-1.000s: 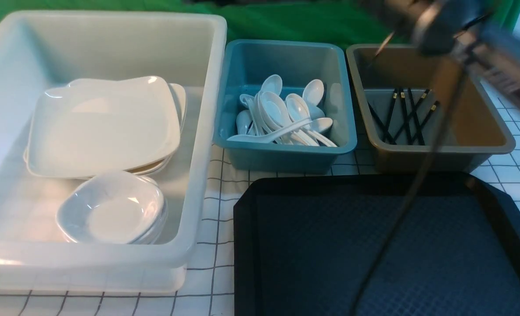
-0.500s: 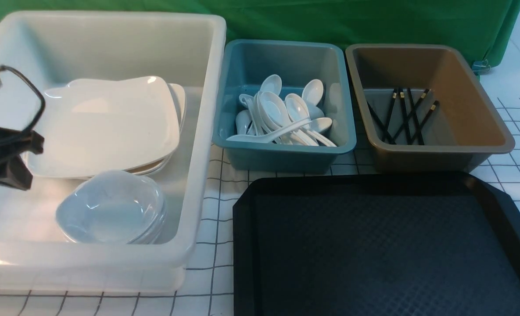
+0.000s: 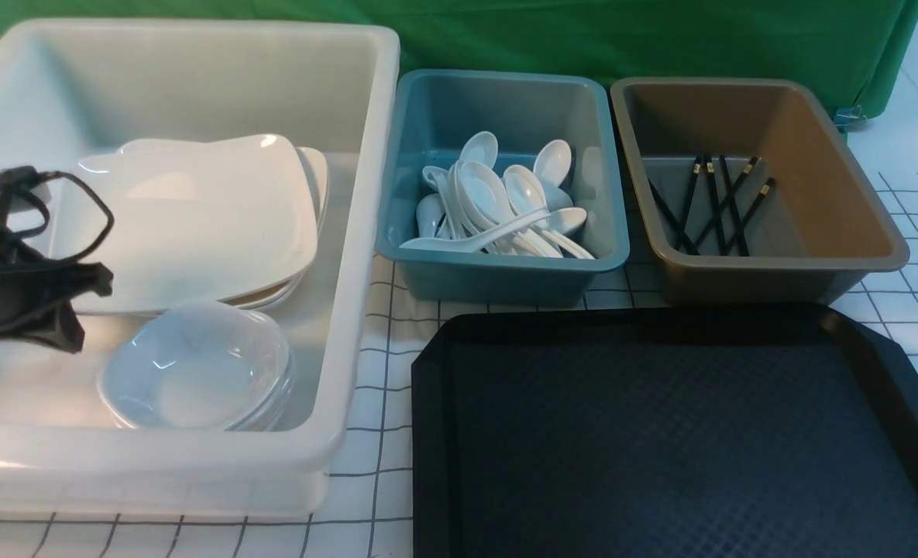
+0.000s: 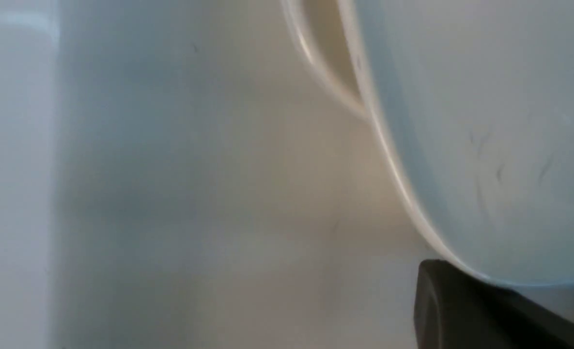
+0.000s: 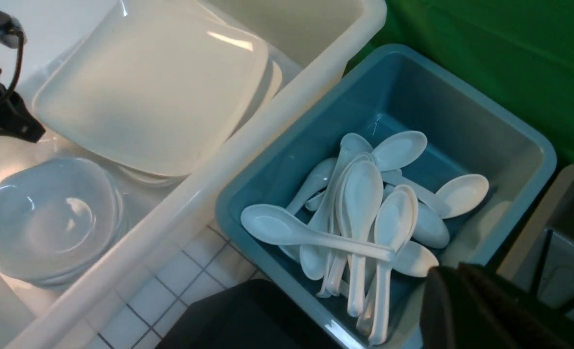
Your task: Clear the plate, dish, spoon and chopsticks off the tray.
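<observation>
Front view: left pincer low in white tub beside plate, shut, right pincer out of view; rising could clip plate rim.

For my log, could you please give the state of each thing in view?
tray, bare where visible
plates, stacked in white tub
small dishes, stacked in same tub
spoons, piled in teal tub
chopsticks, lying in brown tub
left gripper, inside white tub, jaws shut

Black diamond-patterned tray; white plate; teal tub
</observation>
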